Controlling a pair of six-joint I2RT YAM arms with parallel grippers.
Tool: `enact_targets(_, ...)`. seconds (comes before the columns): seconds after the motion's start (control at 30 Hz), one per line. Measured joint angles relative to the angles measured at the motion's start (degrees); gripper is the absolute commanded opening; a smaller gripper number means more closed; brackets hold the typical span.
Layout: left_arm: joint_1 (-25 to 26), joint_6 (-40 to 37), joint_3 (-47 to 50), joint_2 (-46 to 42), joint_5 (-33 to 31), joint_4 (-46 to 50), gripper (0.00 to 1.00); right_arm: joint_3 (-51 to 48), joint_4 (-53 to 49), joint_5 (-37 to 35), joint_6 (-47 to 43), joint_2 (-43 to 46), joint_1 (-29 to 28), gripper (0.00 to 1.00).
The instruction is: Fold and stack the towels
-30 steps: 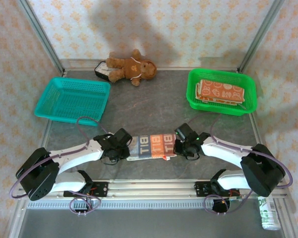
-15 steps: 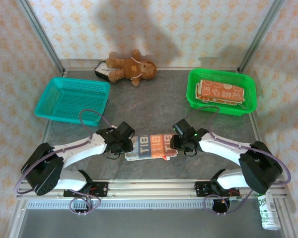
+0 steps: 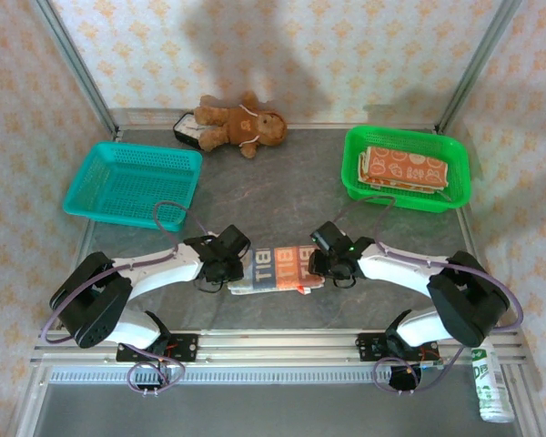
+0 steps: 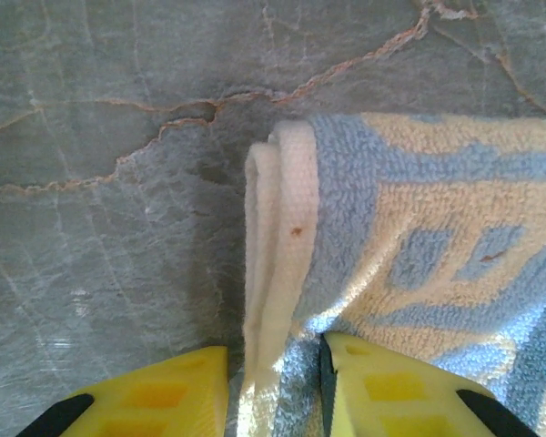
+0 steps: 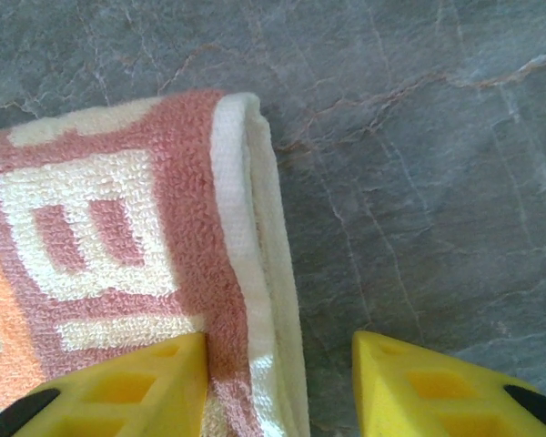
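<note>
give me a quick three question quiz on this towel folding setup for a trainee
1. True or false: the left gripper and the right gripper are at opposite ends of the lettered towel.
2. Which basket holds the orange-and-cream towel? A teal, B green.
3. Name the brown toy in the scene.
Key: 1 true. 2 B, the green basket. 3 the teddy bear.

The towel (image 4: 419,228) fills the right of the frame, its folded cream edge running down between the gripper's (image 4: 275,382) parted yellow fingers (image 4: 164,396)
</note>
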State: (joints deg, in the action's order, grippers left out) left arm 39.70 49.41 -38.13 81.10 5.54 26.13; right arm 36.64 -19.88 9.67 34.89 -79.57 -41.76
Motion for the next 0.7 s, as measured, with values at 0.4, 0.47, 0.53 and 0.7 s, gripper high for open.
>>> enact_targets(0.4,0.0,0.0,0.1,-0.1,0.0,-0.1,0.30,0.0,1.5,-0.7,2.2,1.6,-1.0,0.44)
enact_targets(0.47,0.0,0.0,0.2,-0.1,0.0,-0.2,0.30,0.0,1.6,-0.7,2.6,1.2,-1.0,0.44)
enact_targets(0.53,0.0,0.0,0.3,-0.1,0.0,-0.3,0.30,0.0,1.8,-0.6,2.7,0.2,-1.0,0.44)
enact_targets(0.7,0.0,0.0,0.3,-0.1,0.2,-0.5,0.30,-0.2,2.4,-0.7,3.2,-1.2,-1.1,0.40)
